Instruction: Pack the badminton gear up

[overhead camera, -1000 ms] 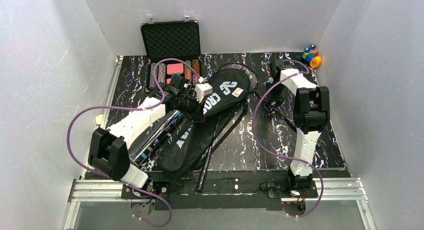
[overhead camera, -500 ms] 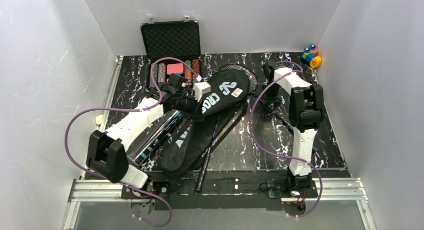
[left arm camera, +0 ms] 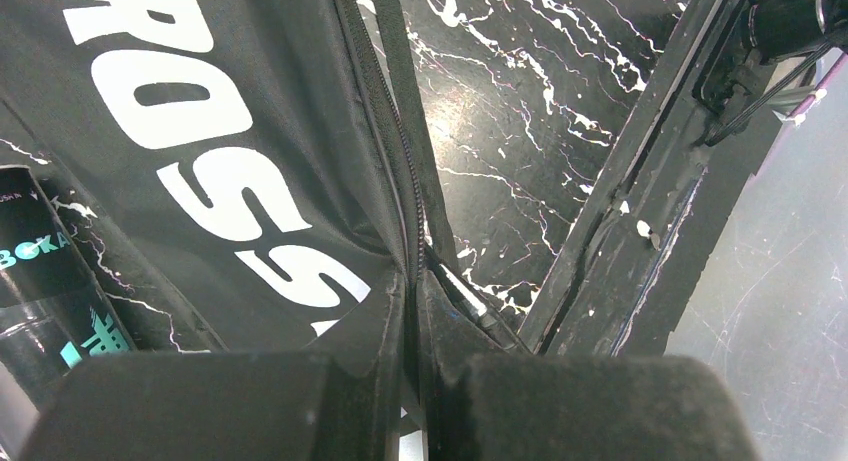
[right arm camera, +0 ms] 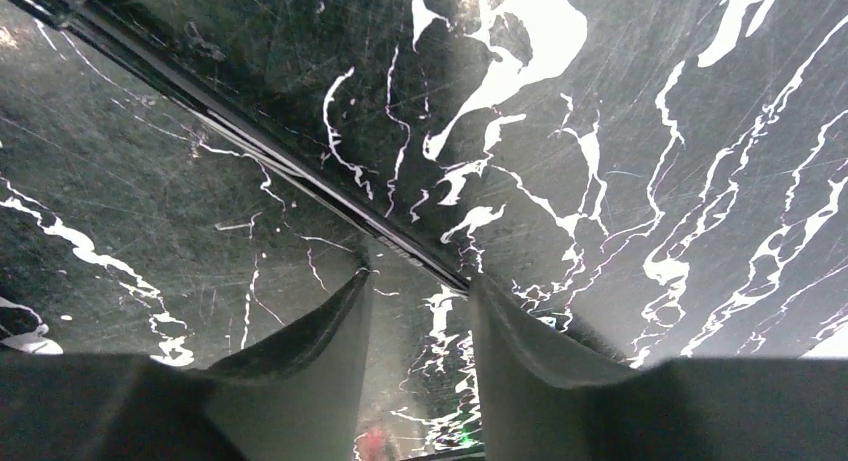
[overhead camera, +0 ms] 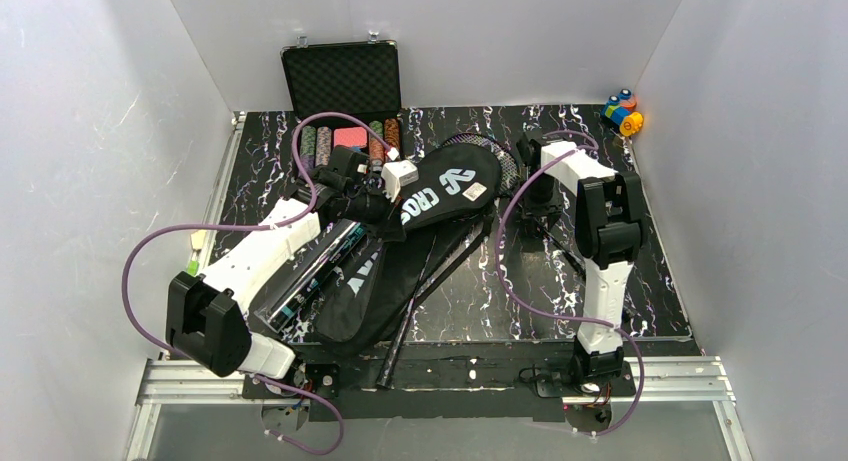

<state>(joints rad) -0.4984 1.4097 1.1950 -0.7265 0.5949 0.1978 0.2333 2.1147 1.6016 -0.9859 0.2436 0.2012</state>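
Observation:
The black CROSSWAY bag lies open across the middle of the table. My left gripper is shut on the zip edge of the bag and holds its upper flap raised. A racket's strung head peeks out behind the flap, and its handle points at the front edge. The black tube with teal print lies left of the bag, under my left arm. My right gripper is open, low over the table, with a thin racket shaft crossing just beyond its fingertips.
An open black case of poker chips stands at the back left. Small colourful toy blocks sit in the back right corner. A metal rail runs along the near edge, and white walls close in the table.
My left arm has pulled the bag flap a little left and back, and the racket handle has shifted with it. My right gripper has moved left and its jaws have widened.

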